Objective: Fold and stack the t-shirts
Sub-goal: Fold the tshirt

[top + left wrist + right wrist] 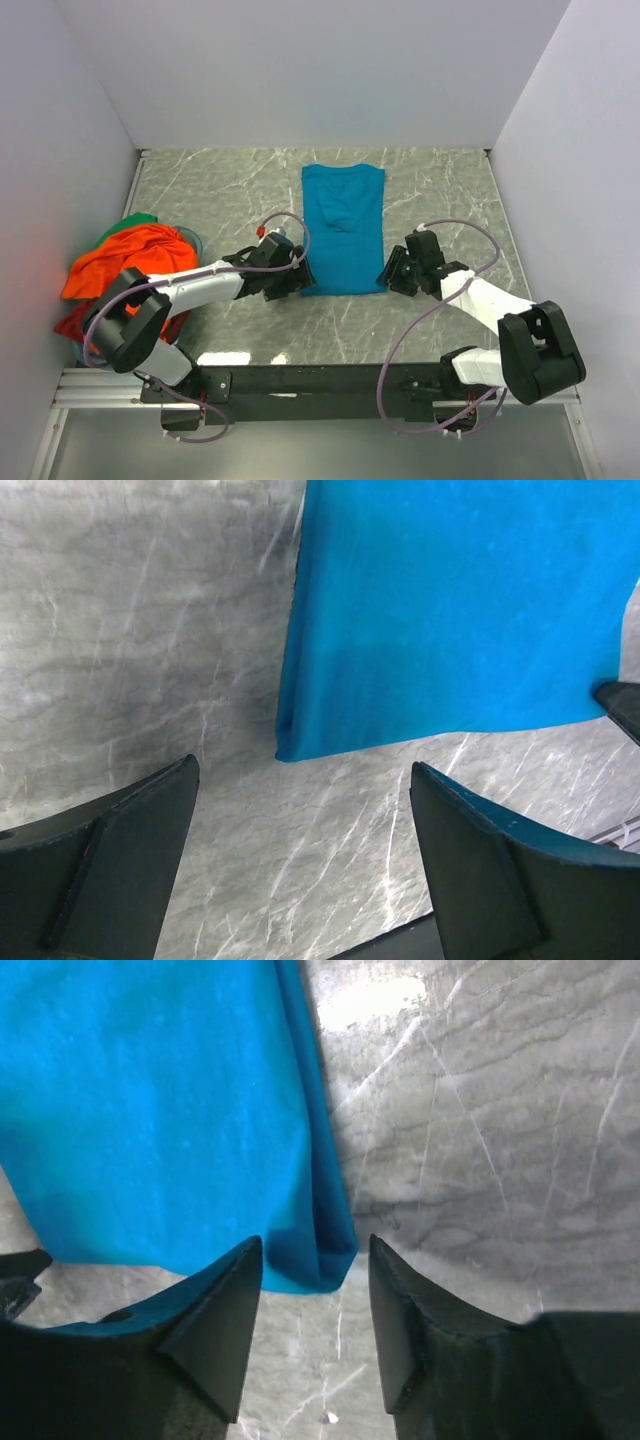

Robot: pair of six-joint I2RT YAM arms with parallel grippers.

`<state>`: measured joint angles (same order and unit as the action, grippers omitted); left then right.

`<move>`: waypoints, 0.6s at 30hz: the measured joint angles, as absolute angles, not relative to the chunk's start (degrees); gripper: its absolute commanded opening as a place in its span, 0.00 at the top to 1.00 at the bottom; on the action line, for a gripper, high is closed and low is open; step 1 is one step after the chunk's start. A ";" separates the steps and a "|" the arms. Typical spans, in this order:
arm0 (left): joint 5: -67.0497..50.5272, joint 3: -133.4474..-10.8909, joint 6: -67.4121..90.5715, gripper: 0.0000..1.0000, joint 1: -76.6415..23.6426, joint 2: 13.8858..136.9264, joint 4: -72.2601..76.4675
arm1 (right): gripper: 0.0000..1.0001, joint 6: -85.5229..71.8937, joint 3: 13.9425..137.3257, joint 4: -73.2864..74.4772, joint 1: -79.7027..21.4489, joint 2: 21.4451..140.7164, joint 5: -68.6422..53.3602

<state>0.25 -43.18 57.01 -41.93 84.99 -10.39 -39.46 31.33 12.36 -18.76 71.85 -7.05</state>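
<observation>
- Left tool [302, 770] is spread wide and gripping nothing, with the lower-left corner of the teal t-shirt [343, 225] just past its fingertips.
- Right tool [316, 1245] is released too, jaws straddling the lower-right corner.
- Shirt's a narrow strip mid-frame on the bench [440, 190]; the orange t-shirt [125, 255] is heaped at the left edge.
- Looks like the crosswise fold is up: both need to drop, pinch the corners, and carry them toward the collar.
</observation>
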 measured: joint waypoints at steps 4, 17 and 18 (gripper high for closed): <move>0.23 -43.18 57.76 0.08 -42.15 85.27 -10.44 | 0.53 -39.64 30.70 10.79 -18.76 73.76 -6.96; 0.21 -43.18 58.61 0.38 -42.41 85.82 -9.91 | 0.82 -41.50 27.62 6.28 -18.76 74.52 -8.73; 0.19 -43.18 58.72 0.40 -42.48 86.17 -9.82 | 0.83 -41.54 27.46 6.20 -18.76 74.37 -8.71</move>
